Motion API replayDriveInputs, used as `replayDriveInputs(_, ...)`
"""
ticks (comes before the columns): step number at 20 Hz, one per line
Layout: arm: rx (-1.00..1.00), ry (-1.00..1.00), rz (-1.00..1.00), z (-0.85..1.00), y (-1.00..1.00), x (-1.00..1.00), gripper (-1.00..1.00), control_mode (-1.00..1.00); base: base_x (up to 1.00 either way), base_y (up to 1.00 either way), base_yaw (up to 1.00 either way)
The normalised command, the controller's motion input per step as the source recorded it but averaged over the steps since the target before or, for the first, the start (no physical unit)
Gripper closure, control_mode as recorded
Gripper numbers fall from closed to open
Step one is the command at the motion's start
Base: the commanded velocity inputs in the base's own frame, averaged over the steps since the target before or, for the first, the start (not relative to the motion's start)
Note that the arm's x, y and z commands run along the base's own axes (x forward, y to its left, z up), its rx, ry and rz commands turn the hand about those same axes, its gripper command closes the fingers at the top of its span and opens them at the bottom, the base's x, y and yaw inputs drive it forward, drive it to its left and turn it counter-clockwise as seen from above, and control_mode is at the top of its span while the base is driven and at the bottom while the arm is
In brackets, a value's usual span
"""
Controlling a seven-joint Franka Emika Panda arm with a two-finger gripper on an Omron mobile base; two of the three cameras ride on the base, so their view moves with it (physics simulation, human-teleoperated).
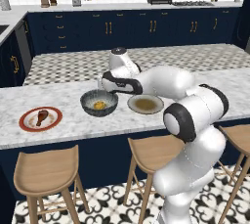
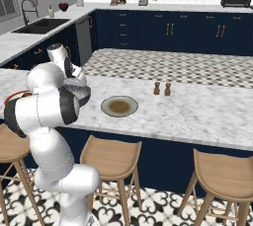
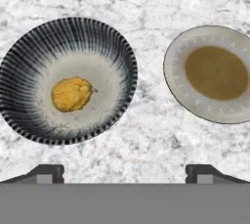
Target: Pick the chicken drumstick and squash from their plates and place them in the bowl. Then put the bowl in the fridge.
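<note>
Tool (image 3: 125, 171) spread wide and empty, I hover over the marble table (image 3: 146, 135) between the bowl (image 3: 67, 80) and the grey-beige plate (image 3: 211, 74). The squash (image 3: 72, 94) lies in the bowl. Further left, the chicken drumstick (image 1: 42, 117) sits on its red-rimmed plate (image 1: 41, 119). Two shakers (image 2: 162, 89) stand well off to my right, and wooden stools (image 1: 46, 171) line the table's near edge.

A lumpy yellow-orange squash (image 3: 71, 94) lies inside a round dark ribbed bowl (image 3: 122, 56) on a white marble table (image 3: 146, 135). Just beside it sits a flat grey-beige plate (image 3: 176, 78) with a brown centre. The pincer (image 3: 125, 173) fingertips (image 3: 49, 171) stand wide apart.
</note>
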Motion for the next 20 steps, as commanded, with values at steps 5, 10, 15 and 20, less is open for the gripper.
replayDriveInputs(5,0.06,-0.05,-0.02,0.66,-0.9,-0.72,-1.0,-1.0,0.0,0.0,0.0)
replayDriveInputs(10,0.0,-0.02,0.0,0.61,-0.76,-0.98,-1.0,-1.0,0.0,0.0,0.0)
replayDriveInputs(15,0.0,0.0,0.0,0.61,-0.44,-1.0,-1.0,-1.0,0.0,0.0,0.0)
replayDriveInputs(20,-0.07,0.03,0.0,0.6,-0.16,-1.0,-1.0,-1.0,0.0,0.0,0.0)
